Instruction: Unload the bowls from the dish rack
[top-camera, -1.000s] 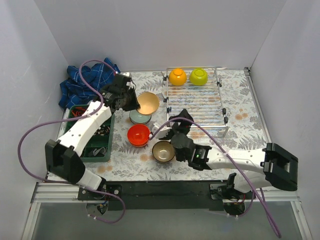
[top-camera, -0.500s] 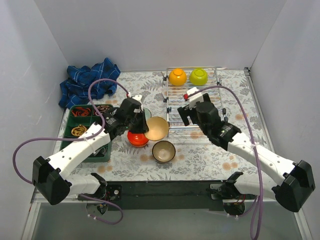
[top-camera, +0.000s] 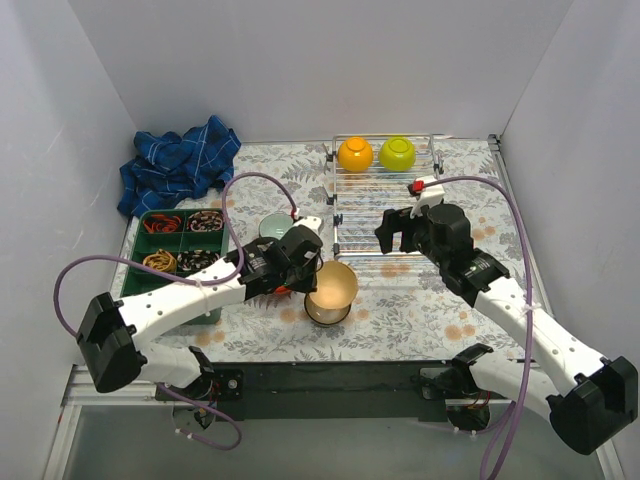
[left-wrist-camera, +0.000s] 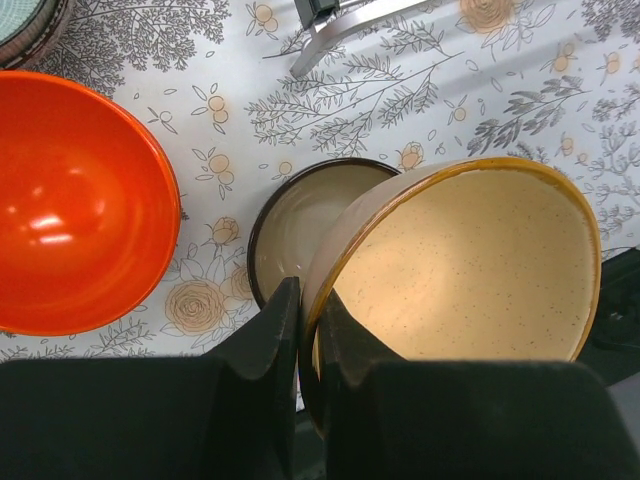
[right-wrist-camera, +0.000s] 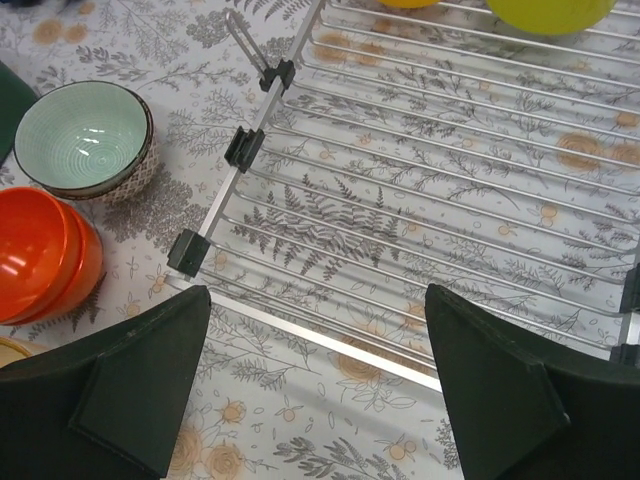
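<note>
Speckled beige bowl (left-wrist-camera: 460, 270) pinched by its rim in the left gripper (left-wrist-camera: 307, 300), off the near-left corner of the rectangular chrome wire dish rack (top-camera: 392, 215).

The bowl is round and glossy, cream and finely flecked inside with a brown edge, and it is tilted so that its mouth faces the left wrist camera. It hangs partly over a dark brown bowl with a pale inside (left-wrist-camera: 300, 215), which stands upright on the floral-printed surface (top-camera: 400, 300); I cannot tell whether the two touch. The rack's long axis runs away from the arms, its thin parallel wires shining. At its far end sit an orange-yellow bowl (top-camera: 355, 154) and a lime green bowl (top-camera: 397, 153), both foot ring up. The right gripper (right-wrist-camera: 318, 300) hovers over the rack's near-left part, spread wide and holding nothing. Left of the rack stand stacked red-orange bowls (right-wrist-camera: 40, 255) and a ribbed pale blue-green bowl (right-wrist-camera: 85, 135).
</note>
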